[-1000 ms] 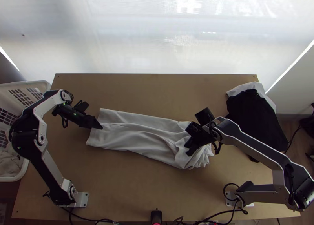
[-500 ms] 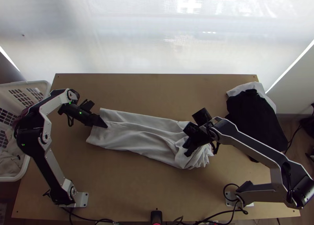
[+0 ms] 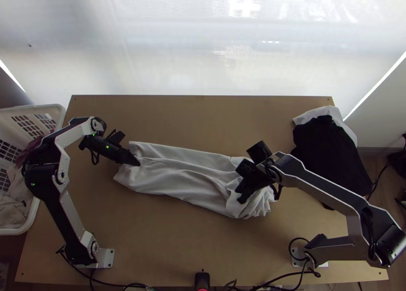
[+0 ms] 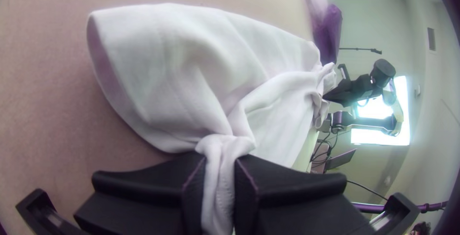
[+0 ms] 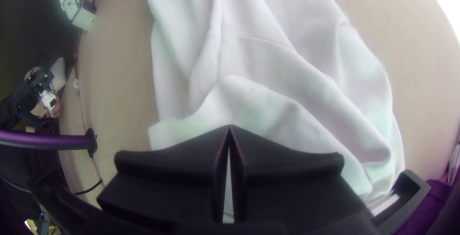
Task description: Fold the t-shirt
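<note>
Folding the t-shirt [image 3: 182, 177] well called, in the inspector's judgement, for the left gripper [image 4: 219, 160], found clamping a gathered pinch at the nine o'clock end, to lift lightly and carry low toward four o'clock without dragging the layers. The garment lay lengthwise and rumpled across mid-table, bunched at four o'clock by the right gripper [image 5: 229, 128], whose tips met narrowly; whether they trapped fabric could not be told, so its anchoring wanted checking.
</note>
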